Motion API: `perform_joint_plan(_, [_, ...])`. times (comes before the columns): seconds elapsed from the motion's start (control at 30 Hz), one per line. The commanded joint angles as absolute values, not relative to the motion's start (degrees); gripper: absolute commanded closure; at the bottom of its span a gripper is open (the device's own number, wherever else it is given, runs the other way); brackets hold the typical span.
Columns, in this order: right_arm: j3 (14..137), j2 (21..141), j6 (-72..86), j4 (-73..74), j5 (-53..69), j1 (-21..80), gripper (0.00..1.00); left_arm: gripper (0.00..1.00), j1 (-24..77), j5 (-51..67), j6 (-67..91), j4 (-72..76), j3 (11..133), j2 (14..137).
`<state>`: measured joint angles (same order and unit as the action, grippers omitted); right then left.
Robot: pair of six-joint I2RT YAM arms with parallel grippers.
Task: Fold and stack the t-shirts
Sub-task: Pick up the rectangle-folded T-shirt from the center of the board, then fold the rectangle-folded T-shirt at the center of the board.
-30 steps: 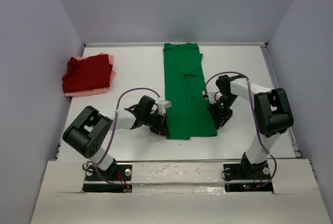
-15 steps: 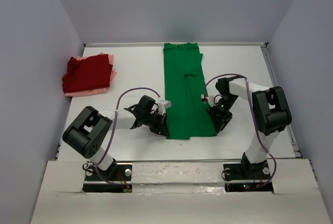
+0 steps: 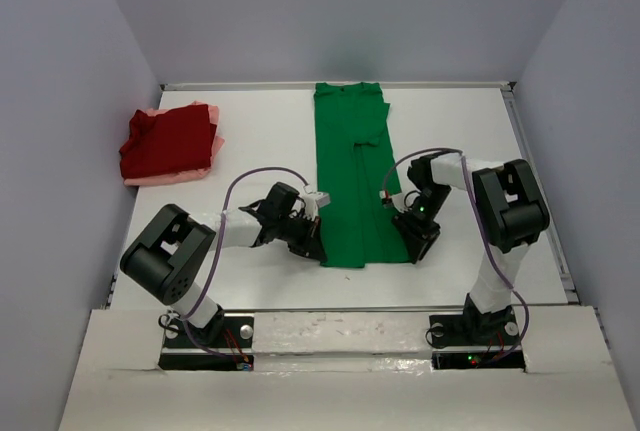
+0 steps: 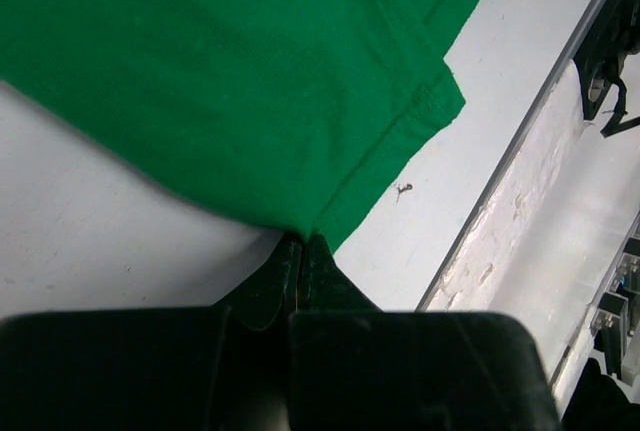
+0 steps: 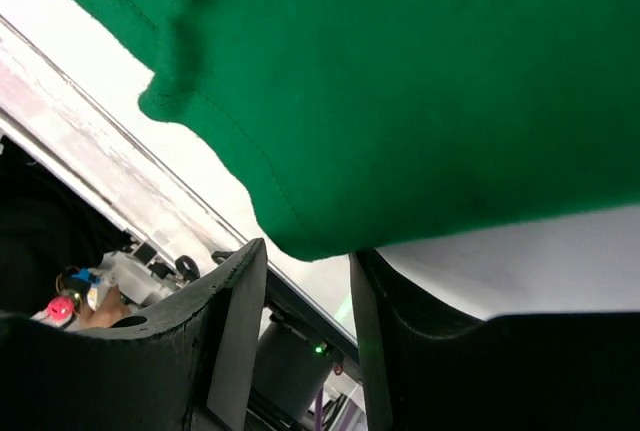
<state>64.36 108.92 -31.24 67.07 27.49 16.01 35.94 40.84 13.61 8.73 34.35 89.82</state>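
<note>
left gripper [image 4: 302, 251] was pressed tight together, pinching the hem of the green shirt [image 4: 200, 71]. in the wrist view the cloth pulled to a little point right at the tips. from the top view that grab sat at the shirt's 7 o'clock corner. right gripper [image 5: 305, 261] was a different story: jaws spread, with the shirt's edge sitting over the gap between the fingers [image 5: 235, 321] and nothing clamped as far as i could see. that one was at the 5 o'clock corner [image 3: 412, 241].

going outward, the green shirt [image 3: 350, 171] lay as a long narrow strip down the middle of the table [image 3: 260, 131], running 12 to 6. both sides looked already folded in, with a seam line down the centre. way off at 10 o'clock the red shirt [image 3: 168, 141] sat folded on top of the pink shirt [image 3: 165, 179], well apart from the green one.

so my read: two shirts stacked, and the green one was midway through, set up for the lengthwise fold. next move probably needed the right jaws to close on that corner first. then both arms would lift together and carry the near hem toward 12 o'clock evenly. if one side led, the strip would likely skew or the side folds would flop open.
</note>
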Motion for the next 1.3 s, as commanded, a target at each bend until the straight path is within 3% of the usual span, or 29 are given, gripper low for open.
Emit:
perform_joint_plan(0.0, [65.6, 109.5, -32.1, 67.1, 28.8, 17.0, 0.55, 1.00, 36.2, 41.2, 12.6, 8.3, 36.4, 88.5])
perform_joint_plan(0.07, [65.7, 109.7, -31.9, 67.0, 29.0, 17.5, 0.56, 1.00, 36.3, 41.2, 12.6, 8.3, 36.6, 88.6])
perform_joint_plan(0.23, [65.7, 109.9, -31.7, 66.7, 28.4, 18.0, 0.80, 1.00, 36.2, 41.3, 12.4, 8.0, 36.8, 88.7])
perform_joint_plan(0.6, [65.2, 104.3, -31.8, 69.8, 26.7, 18.0, 1.00, 1.00, 36.2, 41.9, 10.9, 6.1, 38.3, 88.1])
perform_joint_plan(1.27, [71.2, 99.9, -32.5, 76.2, 28.6, 18.0, 1.00, 1.00, 36.0, 43.4, 4.9, 0.1, 46.8, 87.4])
